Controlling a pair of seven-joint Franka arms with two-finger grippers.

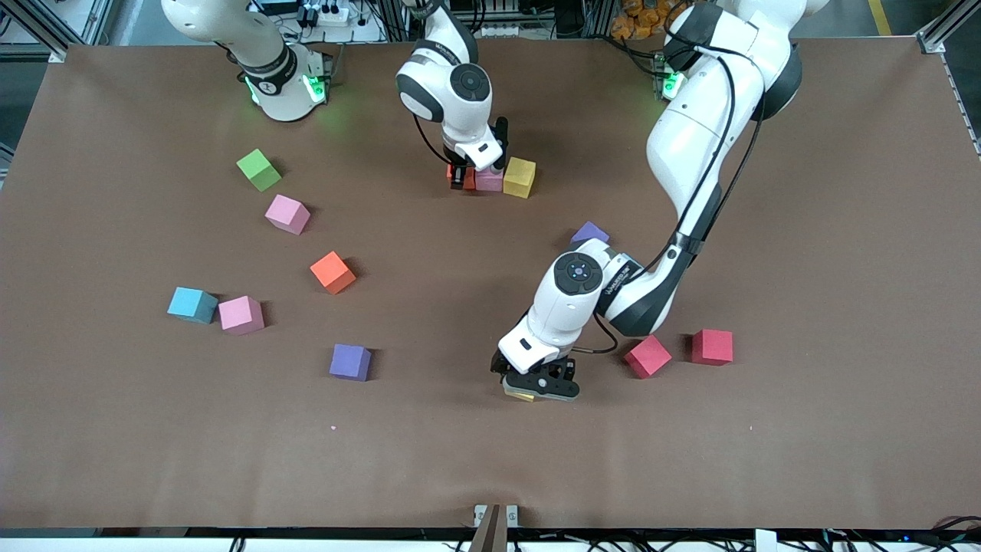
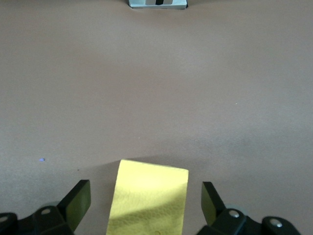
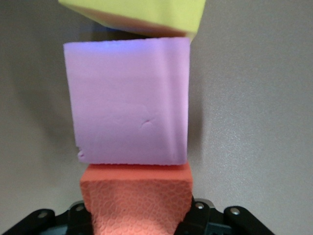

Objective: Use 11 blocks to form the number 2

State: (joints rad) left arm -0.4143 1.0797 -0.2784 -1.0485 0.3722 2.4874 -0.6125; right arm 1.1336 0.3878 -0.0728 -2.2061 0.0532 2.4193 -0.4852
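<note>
My right gripper (image 1: 462, 181) is down at the table near the robots' bases, shut on an orange block (image 1: 460, 176) (image 3: 137, 196). That block touches a pink block (image 1: 489, 180) (image 3: 129, 105), which has a yellow block (image 1: 520, 177) (image 3: 137, 12) beside it; the three form a row. My left gripper (image 1: 534, 389) (image 2: 145, 198) is low over the table near the front camera, open around a second yellow block (image 1: 524, 395) (image 2: 149, 196), with a gap at each finger (image 2: 78, 198). Loose blocks: pink (image 1: 287, 214), orange (image 1: 333, 272), light blue (image 1: 192, 304), pink (image 1: 241, 315), purple (image 1: 350, 362).
A green cube (image 1: 259, 169) lies toward the right arm's end. A purple block (image 1: 590, 232) peeks out beside the left arm. Two red blocks (image 1: 647, 356) (image 1: 712, 346) lie beside the left arm's wrist. A metal bracket (image 2: 157, 4) marks the table's front edge.
</note>
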